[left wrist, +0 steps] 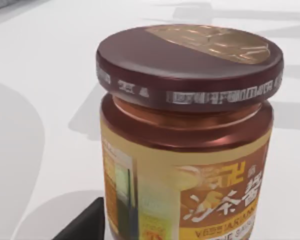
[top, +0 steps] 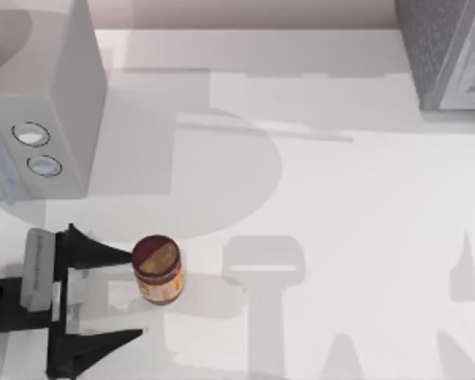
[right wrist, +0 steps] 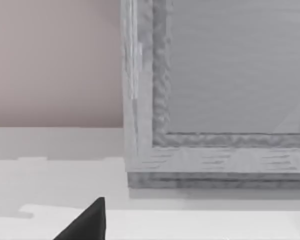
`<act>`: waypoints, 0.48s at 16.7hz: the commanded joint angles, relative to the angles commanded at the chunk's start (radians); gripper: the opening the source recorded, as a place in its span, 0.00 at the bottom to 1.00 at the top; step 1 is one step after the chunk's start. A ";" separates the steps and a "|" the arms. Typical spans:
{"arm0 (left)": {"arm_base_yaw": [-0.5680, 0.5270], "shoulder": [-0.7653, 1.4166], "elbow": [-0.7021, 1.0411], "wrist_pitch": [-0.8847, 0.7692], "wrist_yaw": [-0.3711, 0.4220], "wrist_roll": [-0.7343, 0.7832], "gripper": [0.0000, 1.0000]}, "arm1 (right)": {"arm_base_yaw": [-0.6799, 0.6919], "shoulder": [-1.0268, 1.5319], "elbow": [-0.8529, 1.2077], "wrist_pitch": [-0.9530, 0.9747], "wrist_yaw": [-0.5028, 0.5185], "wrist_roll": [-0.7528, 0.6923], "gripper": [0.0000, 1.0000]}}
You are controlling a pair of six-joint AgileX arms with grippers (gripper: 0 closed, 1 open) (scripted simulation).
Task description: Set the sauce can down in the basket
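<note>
The sauce can (top: 157, 269) stands upright on the white table at the lower left, with a dark-red and brown lid, an orange-yellow label and dark red bands. My left gripper (top: 136, 294) is open just left of it. One black finger's tip touches or nearly touches the can's upper-left side, and the other finger (top: 103, 344) lies well clear below. The left wrist view has the can (left wrist: 190, 145) very close, with a black fingertip (left wrist: 90, 222) beside its base. I cannot make out the basket for sure. One fingertip (right wrist: 90, 222) of my right gripper shows in the right wrist view.
A pale appliance (top: 39, 103) with two round knobs stands at the back left. A grey rough-textured box (top: 447, 47) fills the back right corner, and the right wrist view faces that box (right wrist: 215, 100) close up. Arm shadows fall across the table's middle and right.
</note>
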 joint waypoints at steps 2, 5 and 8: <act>-0.016 -0.003 -0.045 0.165 -0.005 -0.124 1.00 | 0.000 0.000 0.000 0.000 0.000 0.000 1.00; -0.040 0.005 -0.094 0.410 -0.014 -0.312 1.00 | 0.000 0.000 0.000 0.000 0.000 0.000 1.00; -0.066 0.030 -0.115 0.630 -0.028 -0.488 1.00 | 0.000 0.000 0.000 0.000 0.000 0.000 1.00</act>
